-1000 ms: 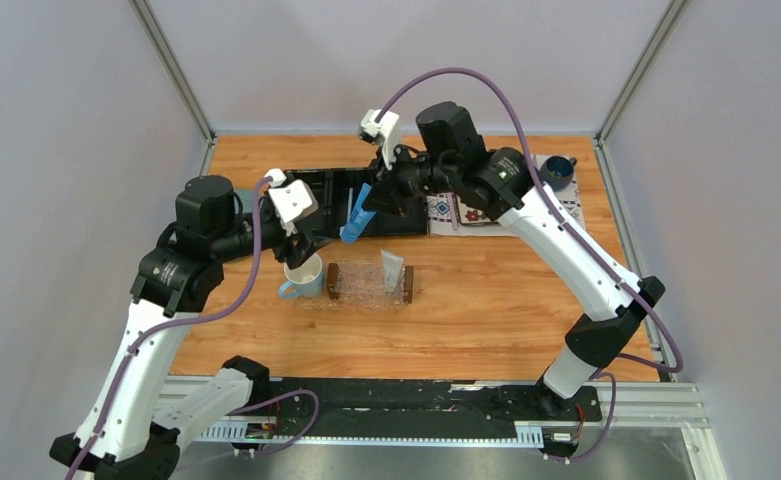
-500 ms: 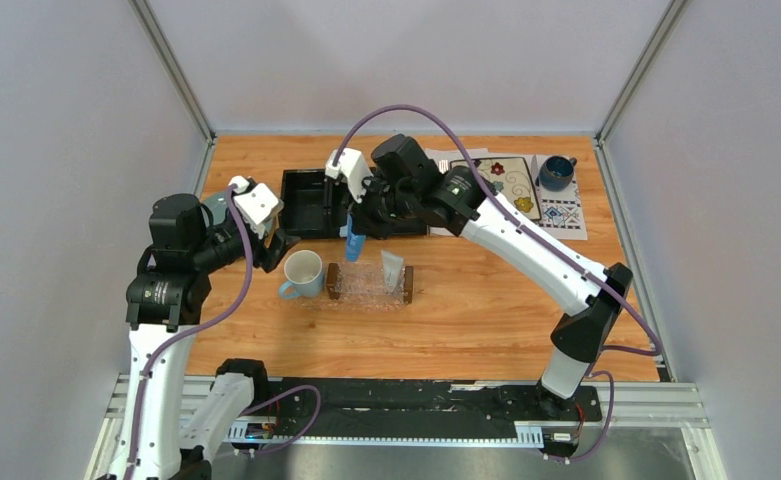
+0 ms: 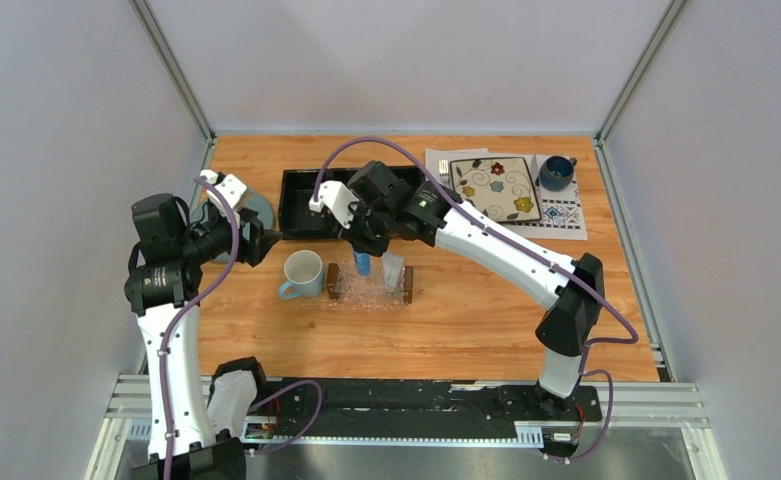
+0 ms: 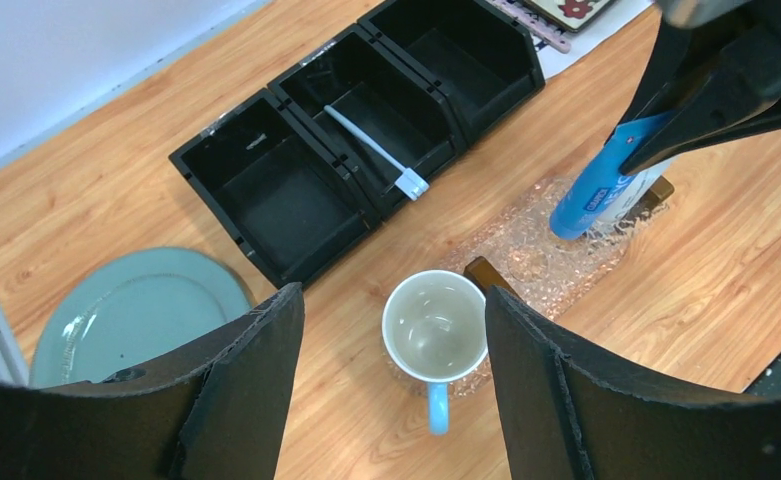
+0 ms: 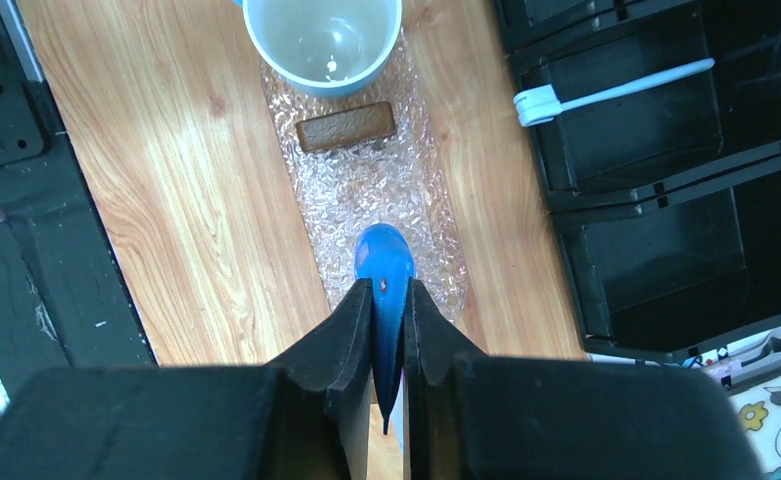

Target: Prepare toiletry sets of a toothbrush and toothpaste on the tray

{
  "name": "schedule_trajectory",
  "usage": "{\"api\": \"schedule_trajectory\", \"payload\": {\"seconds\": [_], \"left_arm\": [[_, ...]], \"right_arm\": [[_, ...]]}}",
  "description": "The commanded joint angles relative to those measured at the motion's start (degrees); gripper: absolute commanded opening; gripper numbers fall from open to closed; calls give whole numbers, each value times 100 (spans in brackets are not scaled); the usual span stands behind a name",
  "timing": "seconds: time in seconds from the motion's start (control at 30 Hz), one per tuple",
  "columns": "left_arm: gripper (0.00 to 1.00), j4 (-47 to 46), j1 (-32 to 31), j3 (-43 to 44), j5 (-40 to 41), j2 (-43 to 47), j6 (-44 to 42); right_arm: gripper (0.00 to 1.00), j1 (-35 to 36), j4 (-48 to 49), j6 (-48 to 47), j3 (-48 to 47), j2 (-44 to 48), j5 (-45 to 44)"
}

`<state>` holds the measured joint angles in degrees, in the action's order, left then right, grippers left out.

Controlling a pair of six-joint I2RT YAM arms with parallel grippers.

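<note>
Right gripper (image 5: pixel 387 292) came down, pinching the blue plastic toothpaste tube (image 5: pixel 384 258) upright over the clear textured tray (image 5: pixel 366 190) for placing; left gripper (image 3: pixel 256 240) gapes wide, empty.

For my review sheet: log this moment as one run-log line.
right claw: shut on blue toothpaste tube over tray | left claw: open, empty | toothbrush: in black organizer, middle compartment

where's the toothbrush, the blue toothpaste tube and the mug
toothbrush (image 4: pixel 368 146), left wrist view, middle of its handle
blue toothpaste tube (image 4: pixel 588 192), left wrist view, lower body of the tube
mug (image 4: pixel 434 330), left wrist view, inside bottom of the cup
</note>
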<state>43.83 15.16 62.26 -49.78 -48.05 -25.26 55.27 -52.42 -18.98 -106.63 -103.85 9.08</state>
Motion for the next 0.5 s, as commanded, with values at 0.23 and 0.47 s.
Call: {"api": "schedule_trajectory", "payload": {"seconds": [0.23, 0.47], "left_arm": [[74, -244, 145, -91, -463, 41, 74], [74, -244, 145, -153, -498, 59, 82]], "right_arm": [[0, 37, 479, -132, 362, 49, -82], [0, 37, 654, -97, 555, 111, -56]]}}
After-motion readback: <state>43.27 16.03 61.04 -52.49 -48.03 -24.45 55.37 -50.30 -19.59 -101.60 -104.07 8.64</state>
